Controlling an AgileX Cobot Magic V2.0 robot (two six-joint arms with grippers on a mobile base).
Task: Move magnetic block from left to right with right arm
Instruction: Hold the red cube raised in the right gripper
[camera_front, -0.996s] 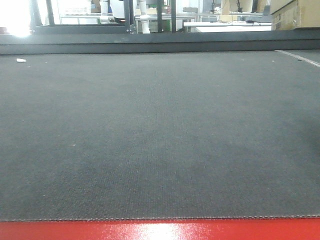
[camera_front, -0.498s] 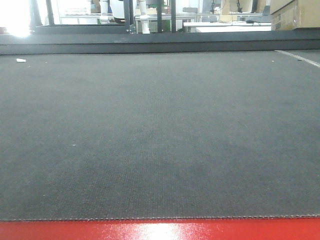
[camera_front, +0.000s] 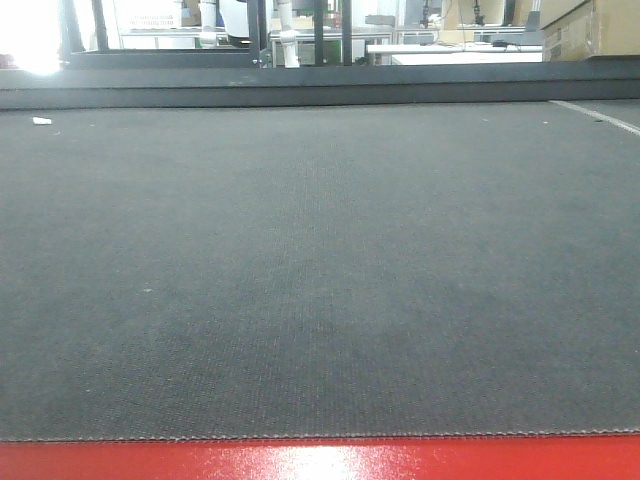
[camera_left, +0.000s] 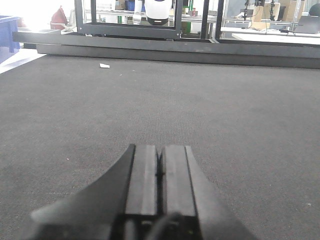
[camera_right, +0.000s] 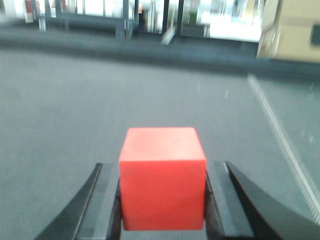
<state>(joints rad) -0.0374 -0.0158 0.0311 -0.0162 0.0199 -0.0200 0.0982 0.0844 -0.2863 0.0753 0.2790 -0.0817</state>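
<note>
The magnetic block (camera_right: 162, 177), a plain red-orange cube, fills the space between the two black fingers of my right gripper (camera_right: 162, 172), which is shut on it above the dark grey mat (camera_right: 75, 100). The right wrist view is blurred. In the left wrist view my left gripper (camera_left: 160, 150) is shut, its two pads pressed together with nothing between them, low over the mat (camera_left: 225, 110). Neither gripper nor the block shows in the front-facing view.
The mat (camera_front: 320, 260) fills the front-facing view, with a red strip (camera_front: 320, 460) along its near edge. A white scrap (camera_front: 41, 121) lies at the far left. A white line (camera_right: 277, 135) runs along the mat's right side. Black frames (camera_left: 127, 30) and cardboard boxes (camera_front: 590, 28) stand beyond.
</note>
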